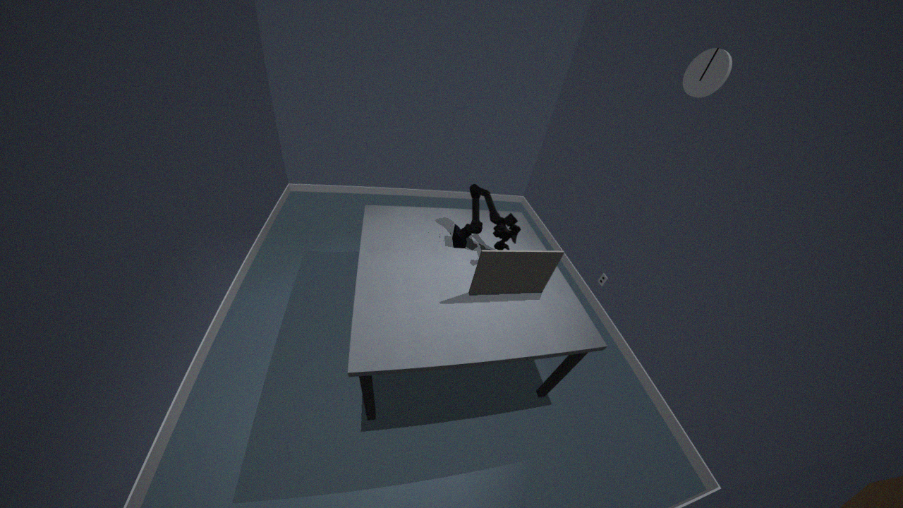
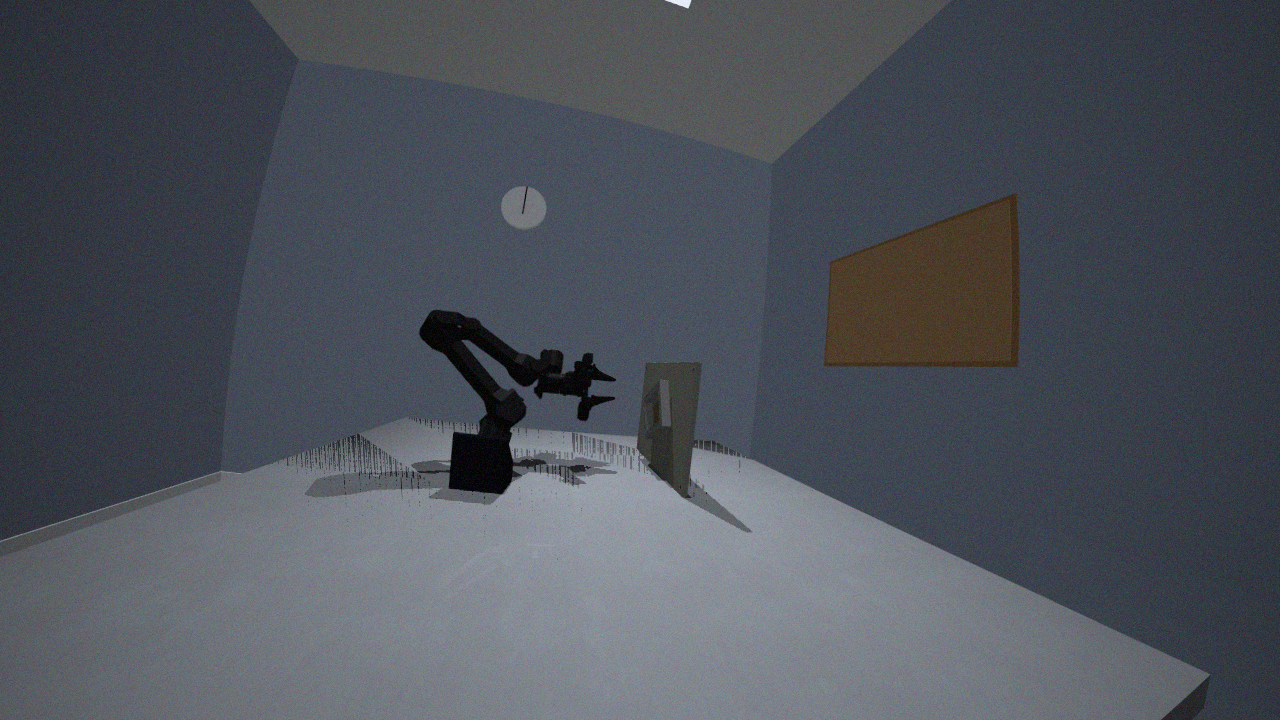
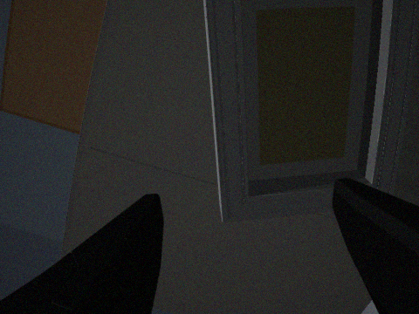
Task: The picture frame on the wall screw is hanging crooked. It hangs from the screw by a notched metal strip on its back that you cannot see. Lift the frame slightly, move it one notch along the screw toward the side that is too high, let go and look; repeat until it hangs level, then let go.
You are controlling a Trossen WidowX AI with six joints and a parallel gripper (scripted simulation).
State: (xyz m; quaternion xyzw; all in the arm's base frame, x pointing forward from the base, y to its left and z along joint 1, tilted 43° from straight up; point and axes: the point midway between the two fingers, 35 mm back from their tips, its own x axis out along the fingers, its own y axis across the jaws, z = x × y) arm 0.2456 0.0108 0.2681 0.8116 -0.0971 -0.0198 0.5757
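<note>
The picture frame (image 2: pixel 665 407) (image 3: pixel 231 131), grey with a dark yellowish picture, hangs on the near face of the upright board (image 1: pixel 514 271) (image 2: pixel 683 402) (image 3: pixel 144 87). In the wrist view its left edge is not parallel to the board's left edge; how far it hangs from level I cannot tell. The board hides it in the top view. The screw and the notched strip are hidden. My gripper (image 1: pixel 510 242) (image 2: pixel 614 388) (image 3: pixel 248 201) is open and empty, one finger above the other in the exterior view, a short gap in front of the frame, not touching it.
The board stands on the white table (image 1: pixel 403 315) (image 2: pixel 581 608), in front of the arm's dark base (image 1: pixel 459 237) (image 2: pixel 480 462). An orange panel (image 2: pixel 921 286) (image 3: pixel 48 57) is on the wall beyond the board. A round clock (image 1: pixel 707 72) (image 2: pixel 523 207) hangs on another wall.
</note>
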